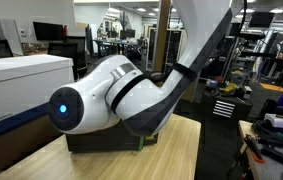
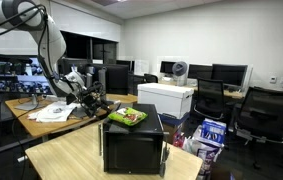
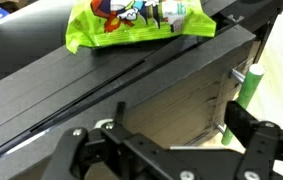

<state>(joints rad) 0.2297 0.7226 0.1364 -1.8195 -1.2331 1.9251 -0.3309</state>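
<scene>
My gripper point(image 3: 181, 118) is open and empty. In the wrist view its two black fingers frame the side of a black box point(image 3: 81, 80). A green snack bag point(image 3: 131, 25) lies on top of the box. A thin green stick-like object point(image 3: 255, 88) shows beside the box's edge, near my right finger. In an exterior view the gripper point(image 2: 93, 102) hangs just left of the black box point(image 2: 133, 145), about level with the bag point(image 2: 127, 117). In an exterior view only the white arm point(image 1: 131, 95) shows and the gripper is out of sight.
The box stands on a wooden table point(image 2: 71, 160). A white box point(image 2: 166, 98) stands behind it. A desk with papers point(image 2: 56, 112) and monitors point(image 2: 21, 75) lies behind the gripper. Office chairs point(image 2: 256, 115) stand at the right.
</scene>
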